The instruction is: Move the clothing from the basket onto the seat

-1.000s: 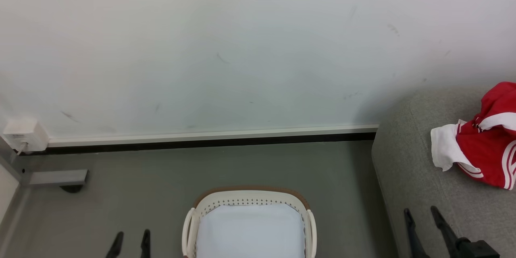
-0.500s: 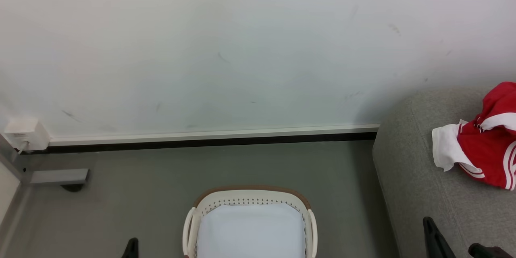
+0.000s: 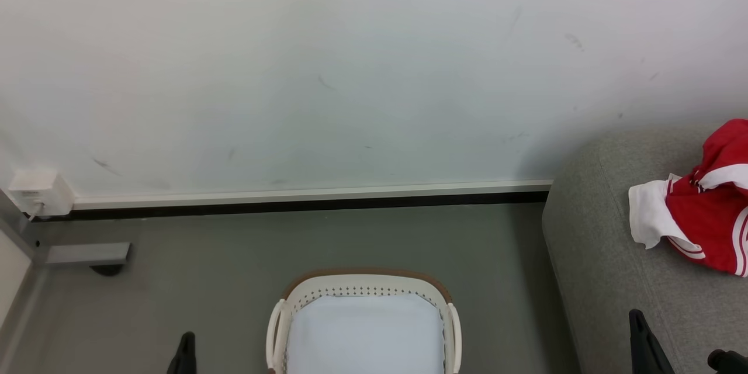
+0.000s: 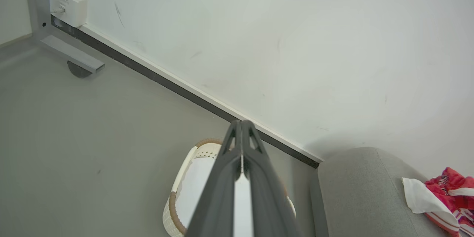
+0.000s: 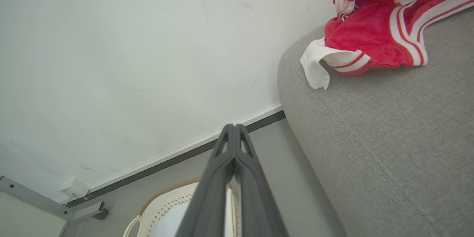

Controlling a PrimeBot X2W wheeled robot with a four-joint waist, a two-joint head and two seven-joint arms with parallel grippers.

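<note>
Grippers, two.
- Left gripper [image 4: 241, 123]: jaws pressed together, tip to tip, nothing between them. In its own wrist view they stand in front of the basket [image 4: 174, 207].
- Right gripper [image 5: 234, 126]: jaws likewise pressed together and holding nothing. They sit near the front edge of the seat [image 5: 370, 148].

Basket, one. Cream-white, with a perforated rim and a brown band on the far edge. It stands on the floor [image 3: 234, 257] between the two grippers, its pale white-blue lining [image 3: 365, 333] showing.

Seat, one. Grey upholstery, rounded corner, to the robot's right of the basket and apart from it.

Clothing [image 5: 370, 33], one heap (how many garments cannot be told). Red with a white panel, white trim and thin stripes. It lies on the seat by the wall [image 3: 350, 70], beyond the right jaws and well apart from them, and farther again from the left jaws.

Wall box [image 4: 68, 3], one. White, at the skirting [image 3: 310, 193] on the left. It bears a small label, its writing too small to read.

Metal foot [image 3: 87, 253], one. Grey, on the floor below the box.
</note>
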